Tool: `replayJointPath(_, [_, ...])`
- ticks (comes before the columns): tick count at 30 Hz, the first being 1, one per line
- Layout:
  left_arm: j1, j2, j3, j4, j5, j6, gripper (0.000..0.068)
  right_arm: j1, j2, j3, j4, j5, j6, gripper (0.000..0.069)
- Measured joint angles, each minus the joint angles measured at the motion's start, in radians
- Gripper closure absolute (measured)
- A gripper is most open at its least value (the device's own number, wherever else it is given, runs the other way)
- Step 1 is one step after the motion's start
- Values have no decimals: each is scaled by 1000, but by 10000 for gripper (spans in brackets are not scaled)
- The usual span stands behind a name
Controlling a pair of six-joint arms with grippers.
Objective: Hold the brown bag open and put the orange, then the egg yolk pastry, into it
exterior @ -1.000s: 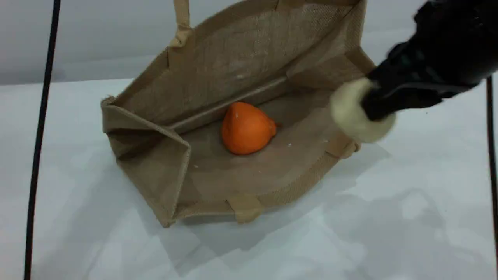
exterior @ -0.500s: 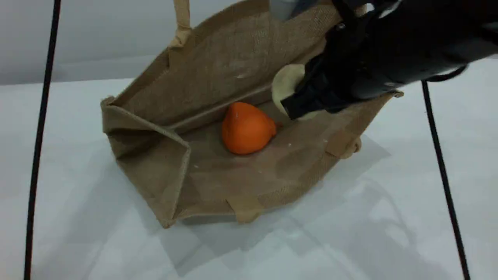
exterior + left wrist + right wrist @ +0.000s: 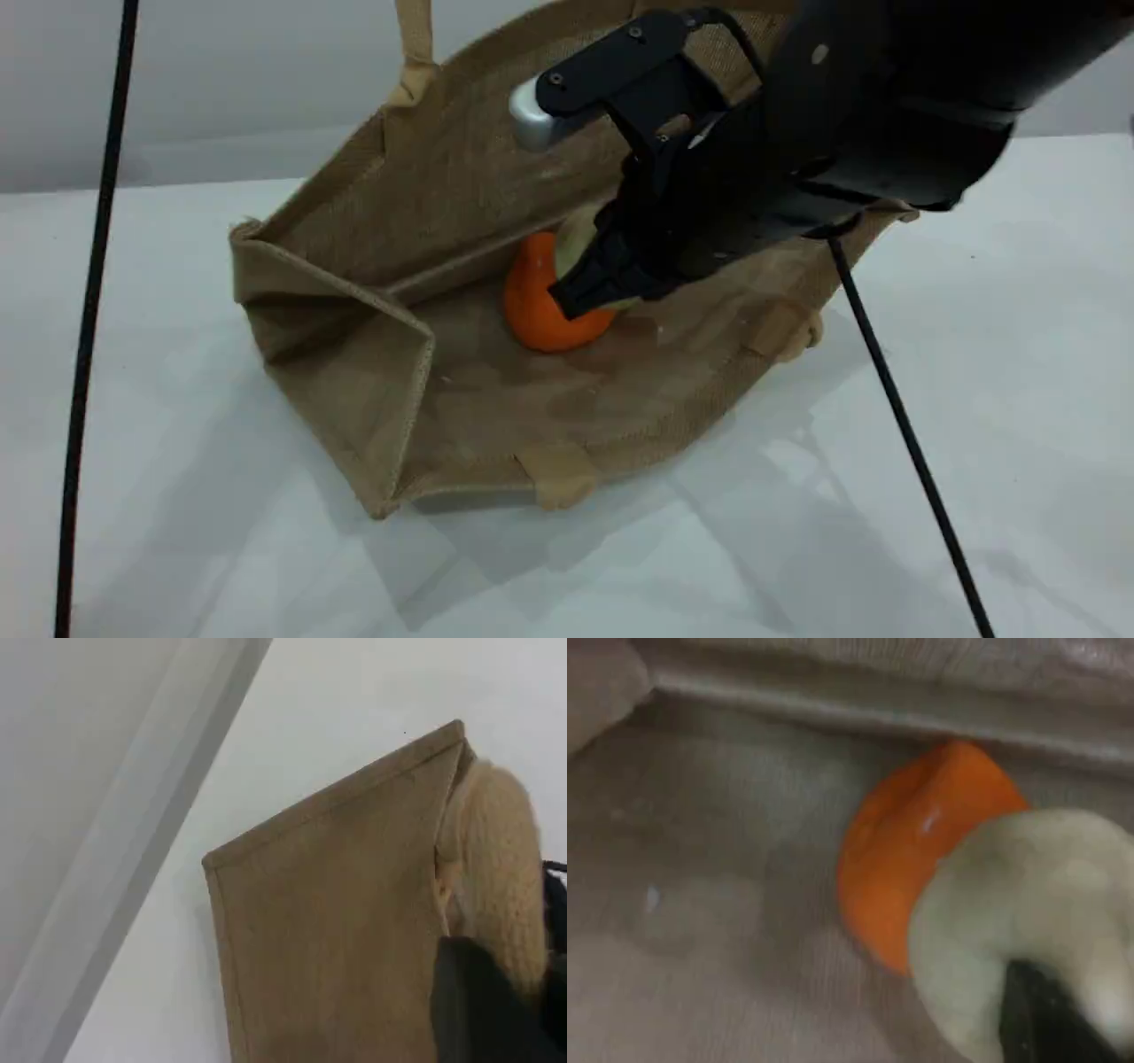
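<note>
The brown bag point(image 3: 496, 416) lies on the white table with its mouth open toward the camera. Inside it, on the lower wall, rests the orange point(image 3: 534, 310), also filling the middle of the right wrist view point(image 3: 908, 868). My right gripper point(image 3: 592, 282) reaches into the bag, shut on the egg yolk pastry point(image 3: 574, 237), which touches the orange's right side point(image 3: 1028, 904). One beige handle point(image 3: 414, 49) rises out of the top edge. In the left wrist view my left gripper point(image 3: 514, 983) is shut on that handle point(image 3: 500, 859), holding up the bag's upper wall point(image 3: 337, 921).
A black cable point(image 3: 89, 292) hangs down the left side and another point(image 3: 904, 425) trails from the right arm across the table point(image 3: 886, 549). The bag's second handle tab point(image 3: 558, 474) lies at its near rim. A grey wall stands behind.
The right arm has moved left from outside the bag's right rim into the bag, lowering the pastry until it sits against the orange. The bag and orange have stayed put.
</note>
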Motion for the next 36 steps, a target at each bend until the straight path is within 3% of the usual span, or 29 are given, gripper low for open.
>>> replayJointPath(7, [0, 0, 0, -1, 0, -16, 586, -1, 22, -50, 5, -55, -5, 652])
replayJointPath(10, [0, 0, 0, -1, 0, -16, 586, -1, 22, -50, 14, -47, -5, 608])
replayJointPath(19, [0, 0, 0, -1, 0, -15, 586, -1, 18, -50, 76, -56, 2, 202])
replayJointPath(22, [0, 0, 0, -1, 0, -16, 586, -1, 3, -49, 116, -21, -4, 125])
replayJointPath(28, [0, 0, 0, -1, 0, -15, 586, -1, -75, -47, 119, 59, -57, 117])
replayJointPath(36, [0, 0, 0, -1, 0, -15, 586, -48, -256, -16, 109, 260, -147, 120])
